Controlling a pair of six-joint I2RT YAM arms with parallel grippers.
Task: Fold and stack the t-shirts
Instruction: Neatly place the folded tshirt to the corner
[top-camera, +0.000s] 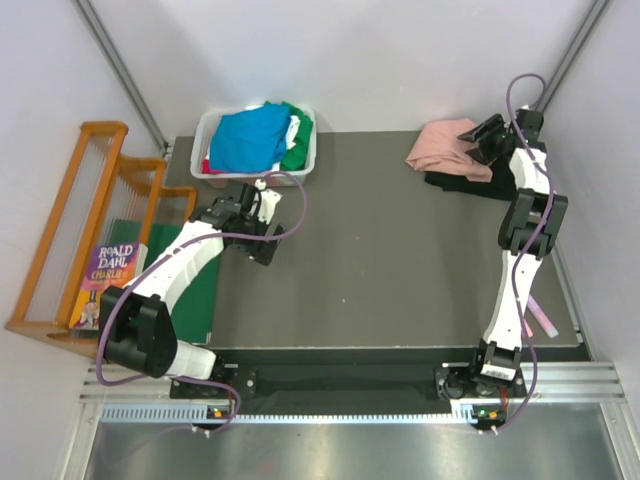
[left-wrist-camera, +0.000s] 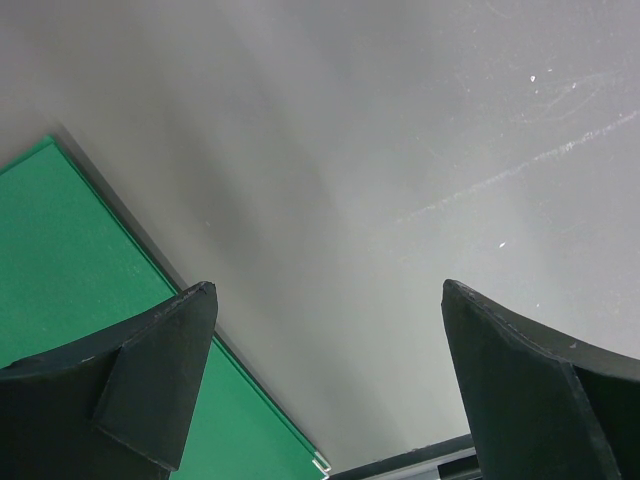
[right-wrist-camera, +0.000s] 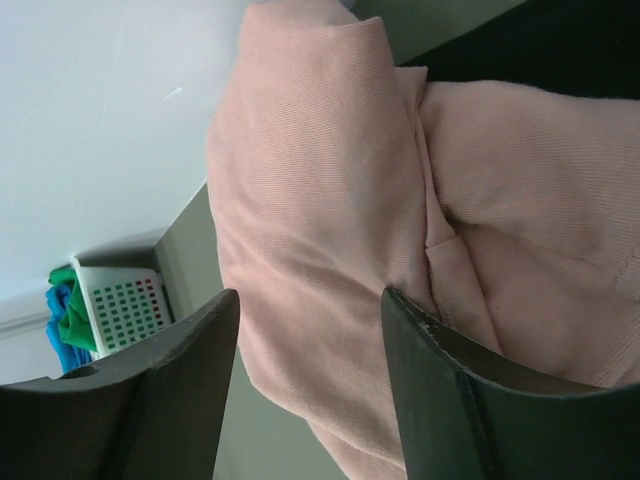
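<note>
The dusty-pink t-shirt (right-wrist-camera: 330, 180) is soft, finely ribbed cloth folded into a thick, rumpled bundle. In the right wrist view it shows a rounded folded edge and a hem line running down it. The right gripper (right-wrist-camera: 310, 296) has its two dark fingers partly apart. The pink cloth fills the whole gap between them and spreads past both tips, and I cannot tell whether the fingers nip a fold or only hang over it. In the top view the bundle sits in the upper right of the frame, on the far right part of the dark table (top-camera: 370, 260). Its long axis runs roughly left to right and slopes down a little toward the right, where the gripper meets its right end. It lies on top of the black t-shirt (top-camera: 448, 183), which shows as a dark strip along its lower edge. The left gripper (left-wrist-camera: 328, 290) has its fingers spread wide over the table surface, with the edge of the green board (left-wrist-camera: 70, 260) in the lower left of its own view. It is well apart from the pink and black shirts. Above it in the top view, left of centre near the upper edge, a white basket (top-camera: 206, 140) holds more shirts in a loose heap. A bright blue t-shirt (top-camera: 245, 140) lies on top and a green t-shirt (top-camera: 298, 145) is at the right side, with bits of white and red cloth showing at the edges.
</note>
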